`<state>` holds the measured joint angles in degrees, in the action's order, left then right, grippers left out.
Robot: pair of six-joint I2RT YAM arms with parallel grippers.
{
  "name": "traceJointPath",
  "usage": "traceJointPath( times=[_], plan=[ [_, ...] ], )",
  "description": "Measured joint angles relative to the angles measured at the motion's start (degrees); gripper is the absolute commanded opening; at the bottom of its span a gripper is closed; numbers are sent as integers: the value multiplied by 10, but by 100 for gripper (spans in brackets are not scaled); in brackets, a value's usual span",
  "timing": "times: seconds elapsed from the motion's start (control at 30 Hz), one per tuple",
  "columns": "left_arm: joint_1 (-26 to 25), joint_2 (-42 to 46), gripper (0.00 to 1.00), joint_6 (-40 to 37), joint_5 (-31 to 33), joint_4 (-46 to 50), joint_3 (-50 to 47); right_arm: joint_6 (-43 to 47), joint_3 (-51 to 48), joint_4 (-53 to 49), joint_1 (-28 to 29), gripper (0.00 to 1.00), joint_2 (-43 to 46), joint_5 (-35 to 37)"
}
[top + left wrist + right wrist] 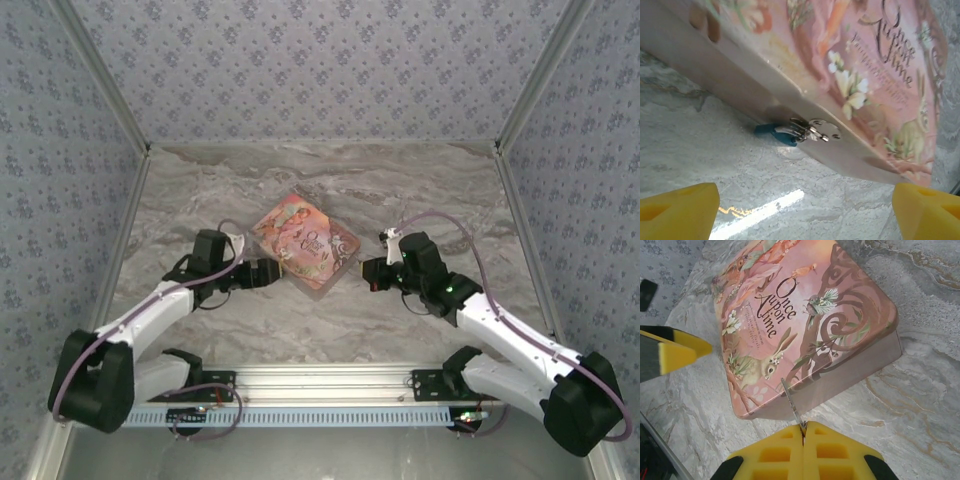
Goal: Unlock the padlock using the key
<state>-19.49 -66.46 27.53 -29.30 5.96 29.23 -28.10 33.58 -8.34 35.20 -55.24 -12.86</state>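
1 marble-patterned bench [420,190] carries everything, walled on 3 sides with patterned paper. 2 arms reach in from the near edge. The left arm [150,315] slants up and to the right, and the right arm [500,325] slants up and to the left, so both wrists point inward at the middle. Between them lies 1 pink illustrated tin [305,248], flat on the bench and turned like a diamond, lid up.

The left end effector [272,272] sits just beside the tin's near-left edge. In its wrist view its 2 yellow fingertips [677,210] stand wide apart, gripping nothing. The right end effector [372,272] sits just off the tin's near-right edge, its 2 yellow pads [770,455] pressed together on 1 thin metal key [791,404]. The blade sticks out toward the tin's side wall, and whether it touches cannot be told.

1 tiny blue padlock [774,134] hangs from 1 small metal clasp [815,131] on the tin's side wall facing the left end effector, low against the bench.
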Motion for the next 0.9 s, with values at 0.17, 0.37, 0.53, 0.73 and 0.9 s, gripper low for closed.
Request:
traceJointPath(
  times=[0.17,0.37,0.53,0.73,0.9],
  plan=[
    [0,-49,89,0,-21,-87,-17,0,0,0,2,0,7,1],
    [0,-103,89,-2,-40,-179,-22,1,0,-1,2,0,18,5],
    [0,-133,89,-2,-56,-229,-22,5,1,-3,2,0,19,5],
    [0,-146,83,-2,-75,-258,-23,5,1,-4,2,0,19,5],
    [-3,-155,80,0,-93,-276,-27,7,1,-4,2,0,19,5]
  ],
)
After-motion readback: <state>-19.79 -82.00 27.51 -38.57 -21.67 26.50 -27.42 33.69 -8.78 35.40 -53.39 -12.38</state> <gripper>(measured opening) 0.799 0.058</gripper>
